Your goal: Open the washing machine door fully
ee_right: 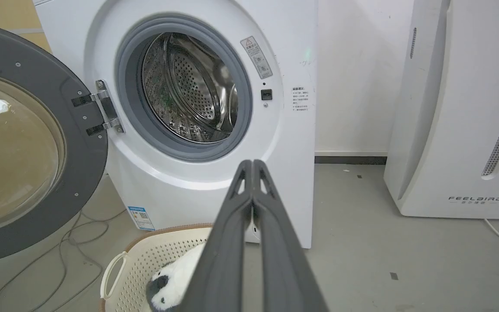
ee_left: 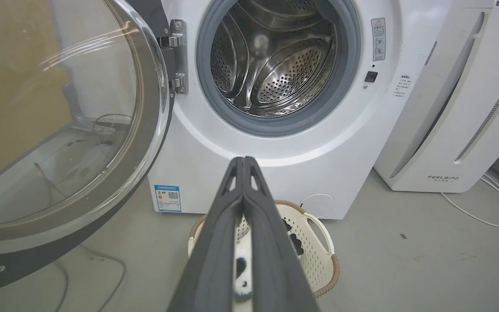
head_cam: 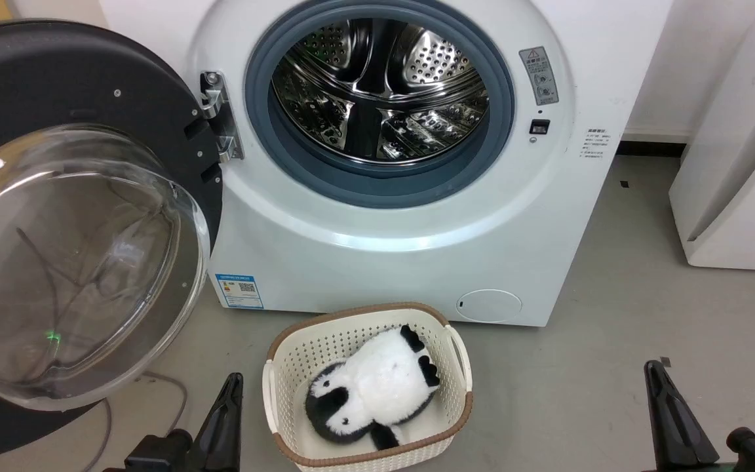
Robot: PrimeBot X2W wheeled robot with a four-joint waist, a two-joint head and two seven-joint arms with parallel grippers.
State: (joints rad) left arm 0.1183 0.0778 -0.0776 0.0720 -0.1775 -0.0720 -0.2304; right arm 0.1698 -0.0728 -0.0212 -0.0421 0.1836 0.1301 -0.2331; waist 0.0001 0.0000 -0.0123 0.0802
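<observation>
The washing machine door (head_cam: 76, 216) stands swung wide open to the left of the white washer (head_cam: 390, 249), its clear glass bowl bulging toward me and its black rim hanging on the metal hinge (head_cam: 220, 118). The same door (ee_left: 59, 130) fills the left of the left wrist view and shows as door (ee_right: 28, 143) in the right wrist view. The steel drum (head_cam: 377, 92) lies exposed inside the grey rubber ring. My left gripper (head_cam: 233, 383) is shut and holds nothing, low at the bottom, left of the basket. My right gripper (head_cam: 653, 370) is shut and empty at the lower right.
A cream basket (head_cam: 286, 367) with a black-and-white plush toy (head_cam: 371, 387) sits on the grey floor in front of the washer, between my grippers. A white appliance (head_cam: 738, 164) stands to the right. Cables (head_cam: 168, 393) trail on the floor under the door.
</observation>
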